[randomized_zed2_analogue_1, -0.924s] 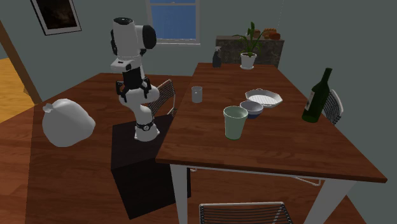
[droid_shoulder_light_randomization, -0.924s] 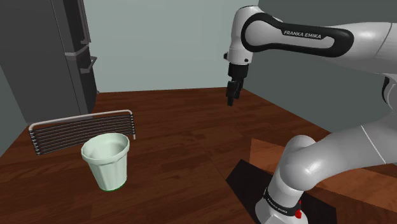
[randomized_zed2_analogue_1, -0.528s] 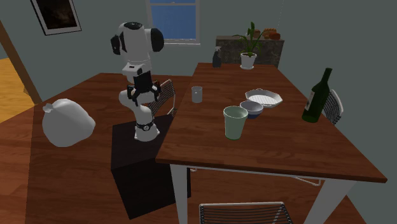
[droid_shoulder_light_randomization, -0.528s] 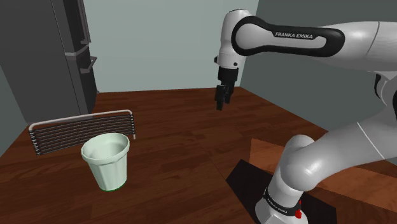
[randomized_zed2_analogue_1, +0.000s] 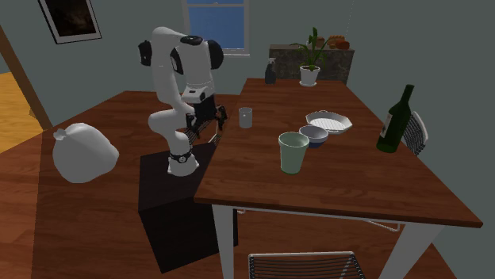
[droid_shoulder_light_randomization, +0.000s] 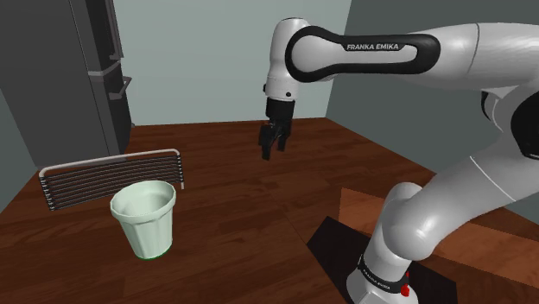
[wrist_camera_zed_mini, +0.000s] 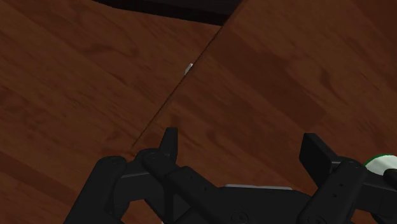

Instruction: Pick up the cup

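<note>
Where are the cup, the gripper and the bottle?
cup [droid_shoulder_light_randomization: 147, 233], shoulder view, its outer wall.
gripper [droid_shoulder_light_randomization: 270, 153], shoulder view, between its fingertips.
bottle [randomized_zed2_analogue_1: 392, 131], second exterior view, its body.

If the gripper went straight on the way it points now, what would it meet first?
Probably the bare table top, close to its edge: that is what lies ahead between the fingers of the open gripper. The cup sits off to one side, outside that line.
</note>
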Tool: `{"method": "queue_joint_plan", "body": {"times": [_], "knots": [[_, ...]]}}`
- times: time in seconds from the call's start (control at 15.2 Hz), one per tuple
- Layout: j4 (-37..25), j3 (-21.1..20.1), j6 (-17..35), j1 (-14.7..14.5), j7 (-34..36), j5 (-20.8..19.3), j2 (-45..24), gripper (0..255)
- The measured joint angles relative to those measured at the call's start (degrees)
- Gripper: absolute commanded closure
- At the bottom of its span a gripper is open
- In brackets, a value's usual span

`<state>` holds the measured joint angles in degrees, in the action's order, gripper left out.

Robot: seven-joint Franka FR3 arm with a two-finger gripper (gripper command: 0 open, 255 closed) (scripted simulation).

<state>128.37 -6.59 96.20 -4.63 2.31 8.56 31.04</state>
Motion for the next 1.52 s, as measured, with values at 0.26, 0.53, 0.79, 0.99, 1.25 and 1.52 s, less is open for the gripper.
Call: {"method": "queue_joint_plan", "body": {"times": [0.26, 0.53, 0.79, 0.99, 1.25, 1.52], "knots": [[-2.3, -2.6, 3.4, -1.5, 3.4, 3.1, -4.5, 0], [-4.8, -5.4, 7.7, -2.9, 6.7, 5.6, -9.8, 0], [-9.7, -7.8, 11.0, -4.0, 9.9, 7.2, -16.2, 0], [-13.7, -9.7, 13.2, -5.0, 12.5, 7.8, -21.0, 0], [-20.4, -11.7, 15.3, -6.3, 16.0, 7.8, -28.0, 0], [-25.8, -13.2, 17.4, -7.7, 18.8, 7.2, -33.8, 0]]}}
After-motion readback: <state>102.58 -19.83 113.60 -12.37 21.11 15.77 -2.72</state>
